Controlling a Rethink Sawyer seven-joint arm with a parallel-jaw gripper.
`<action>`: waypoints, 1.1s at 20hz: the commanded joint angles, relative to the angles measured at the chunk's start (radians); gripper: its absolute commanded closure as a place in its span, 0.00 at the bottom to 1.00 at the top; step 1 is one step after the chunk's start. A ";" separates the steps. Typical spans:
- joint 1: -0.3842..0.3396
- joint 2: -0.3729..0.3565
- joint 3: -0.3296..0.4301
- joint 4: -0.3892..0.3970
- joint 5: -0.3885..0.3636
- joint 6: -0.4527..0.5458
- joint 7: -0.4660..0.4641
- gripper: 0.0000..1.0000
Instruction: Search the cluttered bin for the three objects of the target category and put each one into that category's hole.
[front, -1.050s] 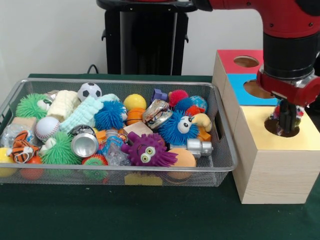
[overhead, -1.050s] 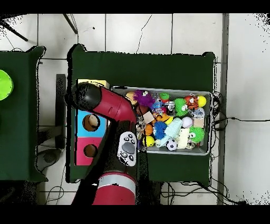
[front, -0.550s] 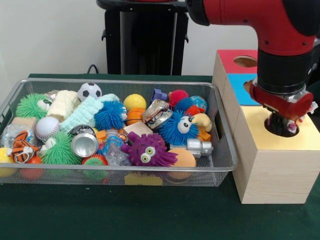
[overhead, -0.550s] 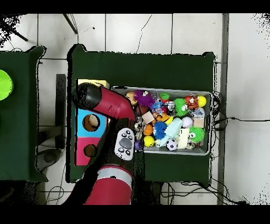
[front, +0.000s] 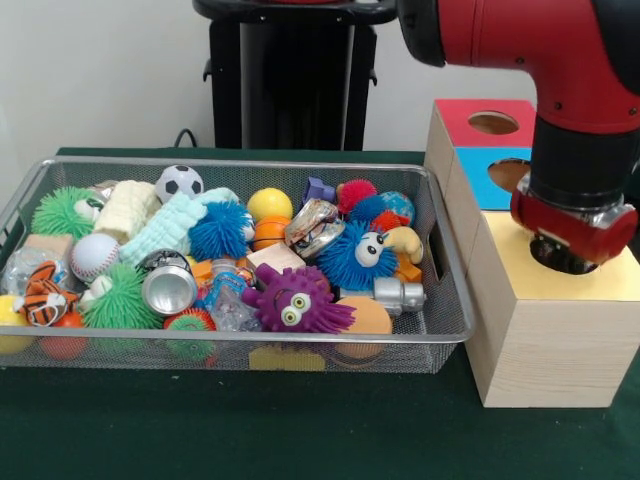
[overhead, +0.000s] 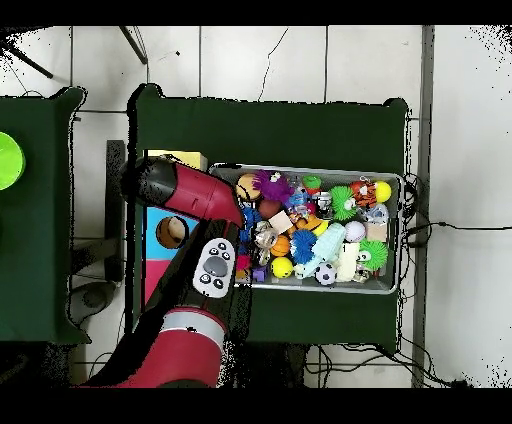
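My gripper (front: 567, 254) is sunk into the round hole of the yellow-topped wooden box (front: 545, 330), with the red wrist ring just above the rim. What it holds, if anything, is hidden in the hole. The wire bin (front: 240, 163) to the left is packed with toys: a purple furry monster (front: 295, 300), a blue furry creature with eyes (front: 357, 255), green spiky balls (front: 62, 210), a soccer ball (front: 180, 182), a baseball (front: 93, 255) and a metal can (front: 168, 288). In the overhead view the arm (overhead: 190, 190) covers the yellow box beside the bin (overhead: 330, 290).
Behind the yellow box stand a blue-topped box (front: 478, 168) and a red-topped box (front: 462, 115), each with a round hole. Overhead, the blue box (overhead: 153, 228) shows left of the arm. Green cloth (front: 250, 430) covers the table in front.
The wrist has dropped lower and slightly right over the yellow hole. The gripper tips and the small colourful thing seen at them earlier have gone out of sight into the hole.
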 joint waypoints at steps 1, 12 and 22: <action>0.005 0.165 0.072 -0.019 0.067 -0.118 0.291 1.00; 0.000 0.207 0.086 -0.027 0.104 -0.216 0.273 1.00; 0.016 0.207 0.063 -0.010 0.137 -0.242 0.312 1.00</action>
